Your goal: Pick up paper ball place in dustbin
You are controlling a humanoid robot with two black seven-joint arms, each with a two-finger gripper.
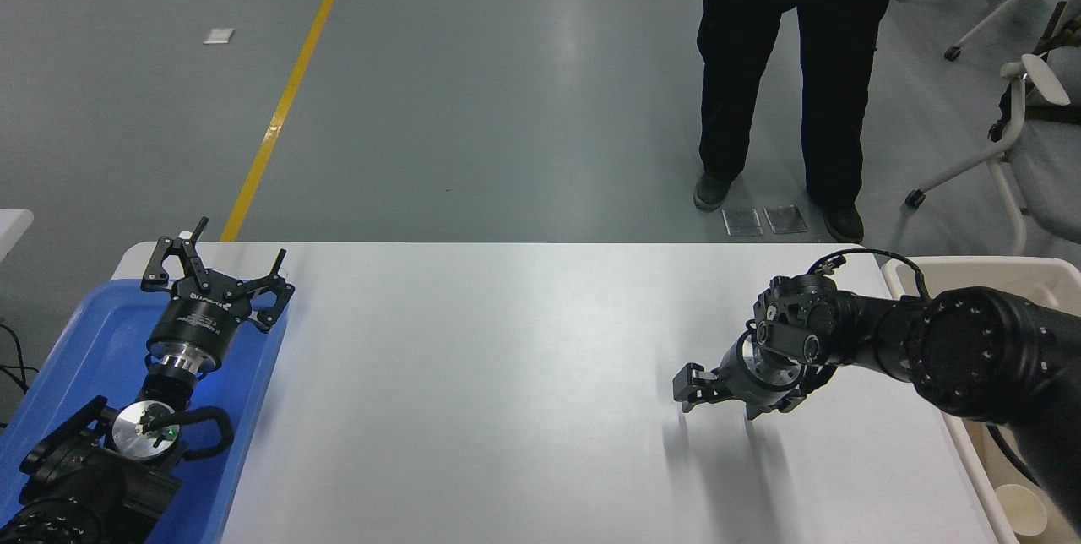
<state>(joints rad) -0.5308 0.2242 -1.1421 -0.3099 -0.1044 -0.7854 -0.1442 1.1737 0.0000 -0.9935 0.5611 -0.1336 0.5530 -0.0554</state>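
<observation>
Standing at the robot's side of the white table (507, 375), I cannot find the paper ball anywhere: not on the tabletop, not in either claw. If it is in the dustbin (980, 476), the right arm hides it.

Nearest, at about four o'clock, the dustbin runs along the table's right edge. Only a small paper cup (1022, 512) shows on its floor. At eight o'clock the left gripper (228, 261) is parked over the blue tray (93, 333), fingers spread, holding nothing.

A little farther in, at three o'clock, the right gripper (722, 400) hangs low over bare table. It points almost straight down with its fingers parted and nothing between them.

Beyond the far edge, at one o'clock, a person (785, 62) in dark clothes stands on the grey floor, with white chairs (1030, 130) at two o'clock.

My guess is that the job is either finished or waiting for a ball to be set down. If one arrives, the next move calls for centring the spread fingers over it before closing, then swinging right across the bin's thick rim.
</observation>
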